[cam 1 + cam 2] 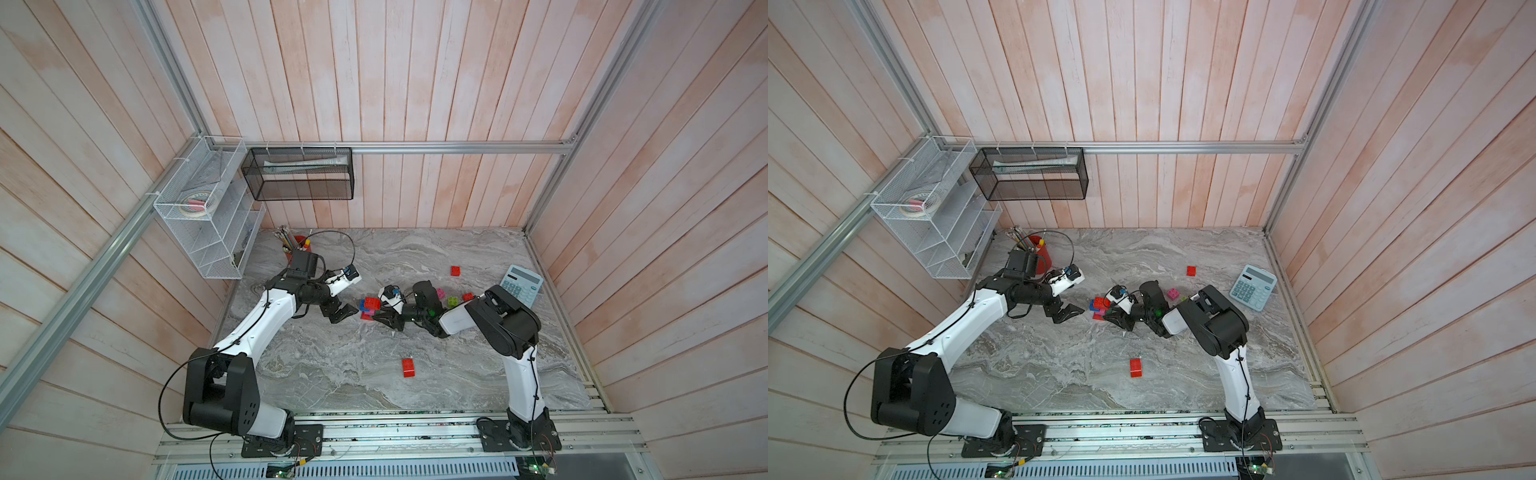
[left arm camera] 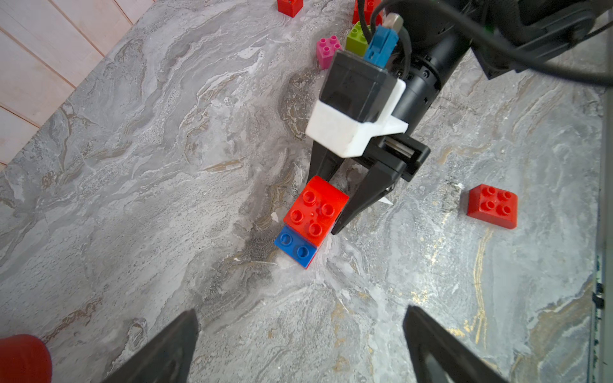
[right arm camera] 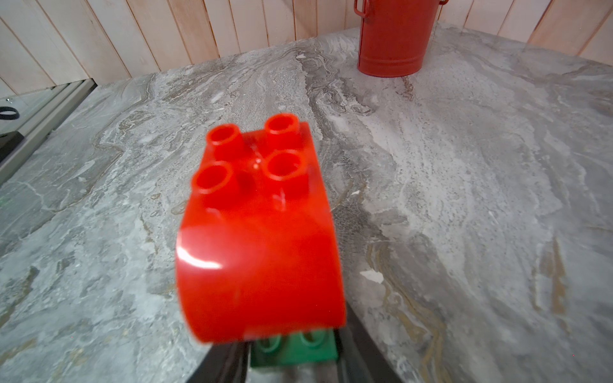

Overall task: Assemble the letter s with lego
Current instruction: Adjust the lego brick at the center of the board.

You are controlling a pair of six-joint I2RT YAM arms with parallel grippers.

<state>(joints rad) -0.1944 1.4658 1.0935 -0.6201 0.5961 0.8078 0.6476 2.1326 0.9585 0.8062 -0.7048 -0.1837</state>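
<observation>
A small lego stack (image 1: pixel 370 307) stands mid-table, with a red four-stud brick (image 2: pixel 315 212) on top and a blue brick (image 2: pixel 295 247) sticking out beneath it. My right gripper (image 1: pixel 380 318) reaches into the stack from the right. In the right wrist view a dark green brick (image 3: pixel 298 351) sits under the red brick (image 3: pixel 258 232), and the jaws are pressed to its two sides. My left gripper (image 2: pixel 302 315) hovers wide open and holds nothing, just left of the stack (image 1: pixel 1100 305). Loose lego lies around: a red brick (image 1: pixel 408 368) nearer the front, another red one (image 1: pixel 455 271), a pink one (image 1: pixel 440 294) and a lime one (image 1: pixel 453 301).
A calculator (image 1: pixel 521 284) lies at the right edge of the table. A red pencil cup (image 1: pixel 299 245) stands at the back left behind my left arm. A white wire rack (image 1: pixel 208 208) and a black mesh shelf (image 1: pixel 299 174) hang on the walls.
</observation>
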